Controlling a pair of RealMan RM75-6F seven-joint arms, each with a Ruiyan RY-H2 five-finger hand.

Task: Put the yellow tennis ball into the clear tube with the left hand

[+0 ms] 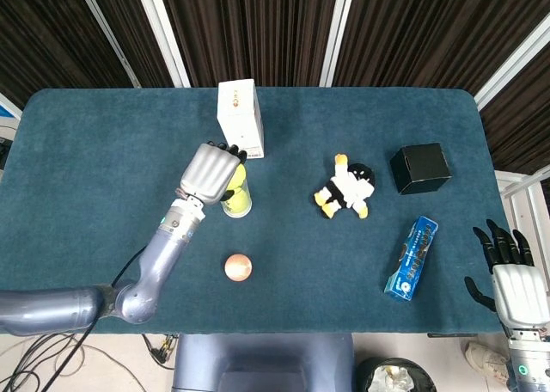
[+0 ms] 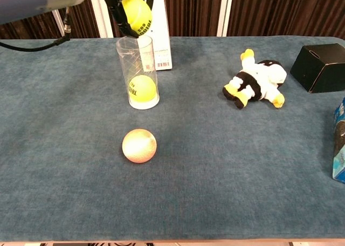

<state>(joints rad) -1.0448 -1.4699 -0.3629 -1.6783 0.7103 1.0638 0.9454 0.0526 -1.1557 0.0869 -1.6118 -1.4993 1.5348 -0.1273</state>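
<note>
My left hand [image 1: 207, 172] [image 2: 125, 3] grips a yellow tennis ball [image 2: 136, 15] [image 1: 235, 177] and holds it just above the open mouth of the clear tube [image 2: 137, 72]. The tube stands upright in front of a white box, with another yellow tennis ball [image 2: 142, 88] [image 1: 238, 202] lying at its bottom. In the head view my hand covers most of the tube. My right hand [image 1: 514, 278] hangs beyond the table's right front corner, fingers apart and holding nothing.
A white box [image 1: 240, 117] [image 2: 151, 25] stands right behind the tube. A pale orange ball [image 1: 238, 267] [image 2: 139, 145] lies in front of it. A plush toy [image 1: 346, 187] [image 2: 256, 86], a black box [image 1: 420, 168] [image 2: 321, 67] and a blue packet [image 1: 411, 258] [image 2: 339, 151] lie to the right.
</note>
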